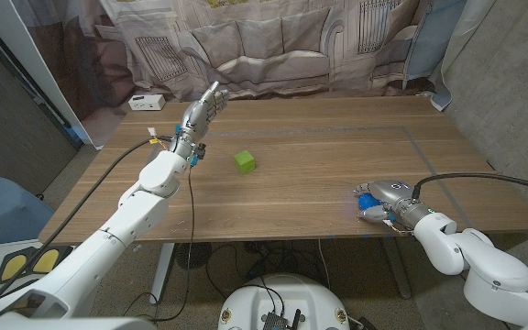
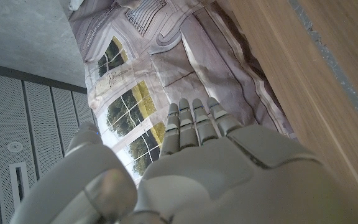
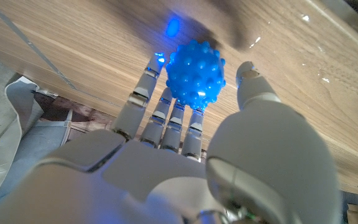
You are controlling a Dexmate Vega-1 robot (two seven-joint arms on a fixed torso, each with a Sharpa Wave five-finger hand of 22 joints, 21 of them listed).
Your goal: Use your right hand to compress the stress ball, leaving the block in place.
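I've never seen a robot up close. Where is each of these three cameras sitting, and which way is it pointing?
Head view: on the robot's head, looking down over the wooden table; both arms show, left hand raised, right hand at the blue stress ball, green block mid-table.
Left wrist view: on the left wrist, looking along the left hand toward the printed curtain.
Right wrist view: on the right wrist, looking along the right hand at the stress ball.
Head and right wrist views share the ball and the right hand.
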